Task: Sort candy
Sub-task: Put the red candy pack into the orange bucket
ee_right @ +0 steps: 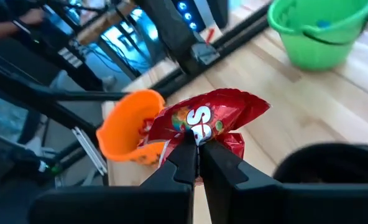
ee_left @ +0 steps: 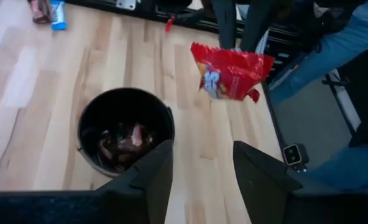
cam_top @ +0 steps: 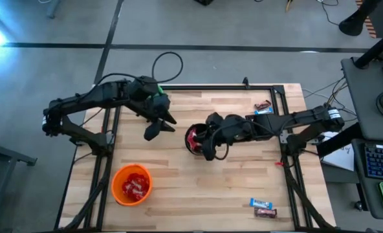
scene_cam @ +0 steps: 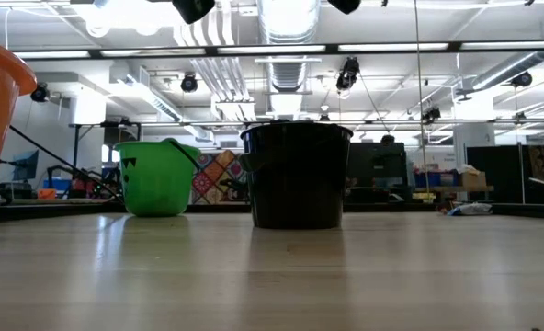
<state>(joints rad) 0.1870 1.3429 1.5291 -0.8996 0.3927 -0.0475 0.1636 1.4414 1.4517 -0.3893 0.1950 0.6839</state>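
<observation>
My right gripper [ee_right: 198,155] is shut on a shiny red candy pack [ee_right: 202,121], which is up in the air by the black cup [cam_top: 196,140]. In the left wrist view the pack [ee_left: 230,74] hangs to one side of the black cup [ee_left: 125,134], which has dark-wrapped candy inside. My left gripper [ee_left: 199,171] is open with nothing between its fingers. It hovers left of the black cup [cam_top: 158,126]. The orange cup [cam_top: 132,185] holds red candy. The green cup [ee_right: 321,31] stands on the table's far side. My right gripper pinches the red pack between its two fingers, on the wrapper's lower face [ee_right: 199,134] as its wrist view shows it. In the left wrist view the fingers [ee_left: 224,25] reach the pack's upper edge. The pack is lifted clear and hangs crumpled below them.
Loose candy bars lie near the table's far right corner [cam_top: 264,107] and near its right near corner [cam_top: 262,207]. In the low view the black cup [scene_cam: 296,175] and green cup [scene_cam: 157,177] stand upright. A person sits beyond the table's edge [ee_left: 339,37].
</observation>
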